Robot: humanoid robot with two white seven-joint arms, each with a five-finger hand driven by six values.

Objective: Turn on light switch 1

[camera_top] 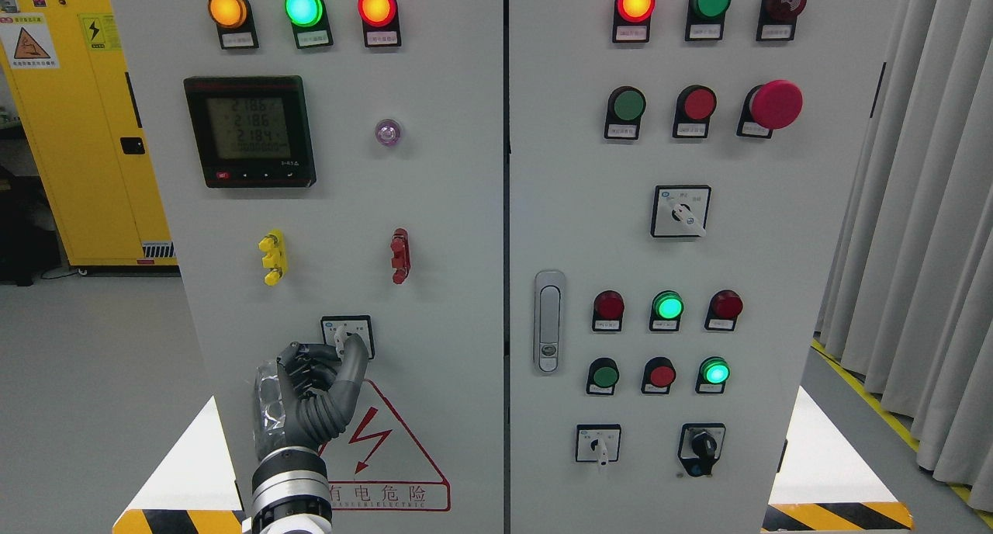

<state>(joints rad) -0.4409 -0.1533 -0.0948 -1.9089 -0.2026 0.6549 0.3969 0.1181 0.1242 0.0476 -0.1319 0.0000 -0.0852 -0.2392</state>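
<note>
Fingers (310,363): dark grey, jointed, curled inward toward the palm; thumb raised, its tip touching the white knob of the small square white-faced rotary light switch (347,337). Whether the knob is truly pinched cannot be told.

Left hand (306,394): dark grey with clear plastic over its back, silver wrist cuff below, arm entering at the bottom edge left of the middle.

Switch position: lower middle of the left door of the light grey metal electrical cabinet (450,231), just above the red triangular lightning warning sign (380,449), printed with Chinese characters near the door's bottom edge.

Left door, upward: yellow plastic terminal block (273,258) and red plastic terminal block (399,255) side by side at mid-height; black-framed digital meter (250,130) with lit green display toward the upper left; small clear violet lens (388,132) to its right; along the top edge, orange, green and red round indicator lamps (303,8), all lit.

Right door: silver recessed door handle (549,321) at the left edge; rows of red and green round buttons and lamps; large red mushroom push-button (776,104) at upper right; three further rotary selectors.

Surroundings: yellow metal safety cabinet (85,130) behind at left; grey pleated curtain (923,231) at right.
</note>
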